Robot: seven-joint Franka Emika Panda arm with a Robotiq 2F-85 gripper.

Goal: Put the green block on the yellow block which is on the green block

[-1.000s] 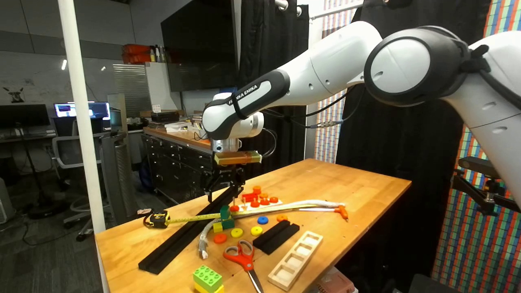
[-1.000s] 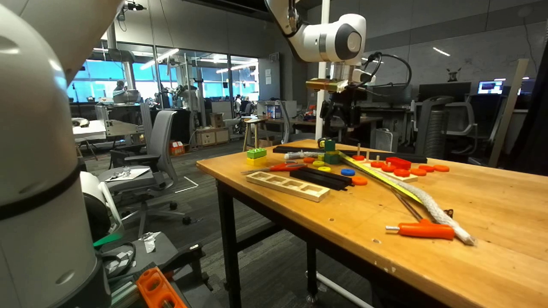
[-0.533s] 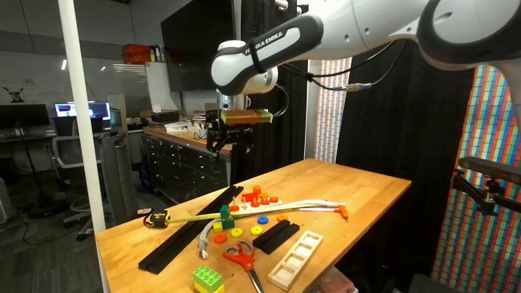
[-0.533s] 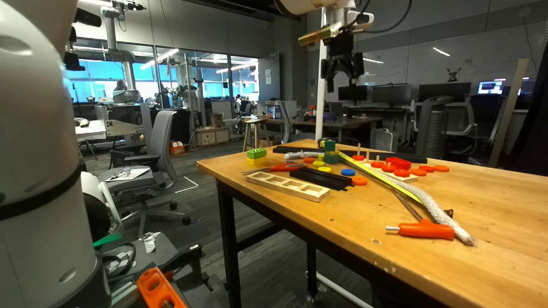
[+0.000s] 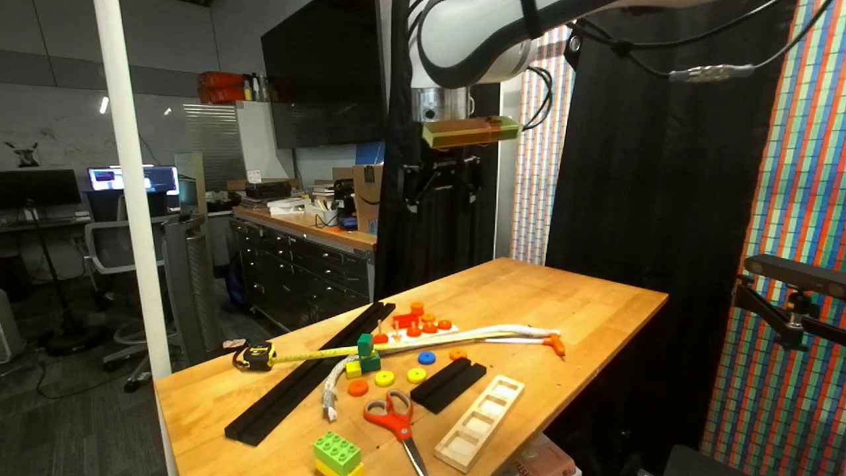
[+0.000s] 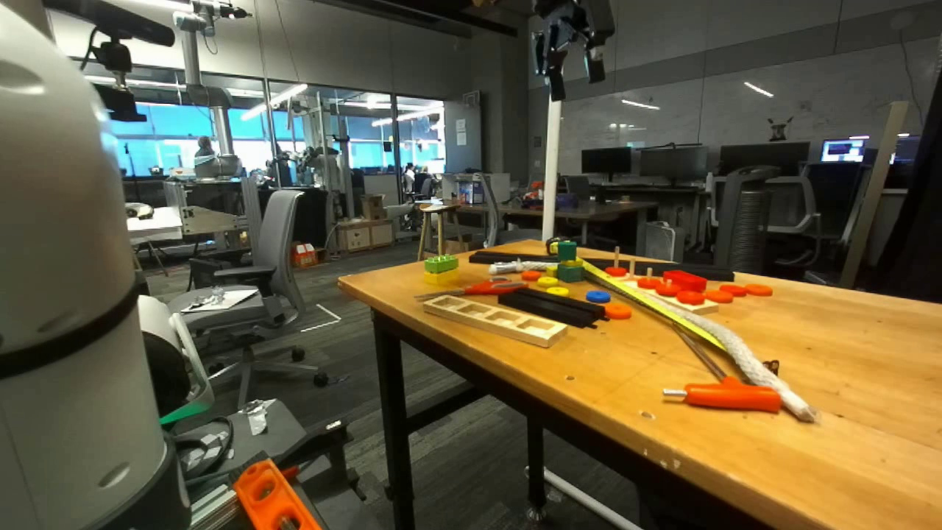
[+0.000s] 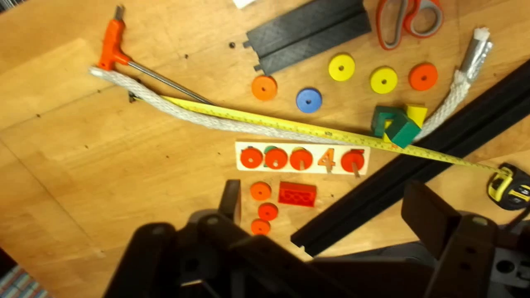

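Note:
A stack stands on the table. A green block (image 5: pixel 365 344) sits on top, turned at an angle to the lower green block (image 5: pixel 371 363). A yellow block (image 6: pixel 572 263) shows as a thin strip between the two in an exterior view. In the wrist view the upper green block (image 7: pixel 402 130) covers most of the yellow block (image 7: pixel 386 125). A separate yellow block (image 5: pixel 353 369) stands on the table beside the stack. My gripper (image 5: pixel 441 201) is high above the table, apart from the stack. In the wrist view my gripper (image 7: pixel 329 203) is wide open and empty.
A tape measure (image 5: pixel 256 356) has its yellow blade beside the stack, along a white rope (image 7: pixel 198 118). Long black track (image 5: pixel 297 390), scissors (image 5: pixel 395 416), wooden tray (image 5: pixel 481 423), rings, a peg board (image 7: pixel 339 165), an orange-handled tool (image 6: pixel 736 396) and green-yellow bricks (image 5: pixel 338 452) lie around.
My gripper has risen well away from the stack, moving up and to the right in an exterior view. The blocks and other things on the table have not moved.

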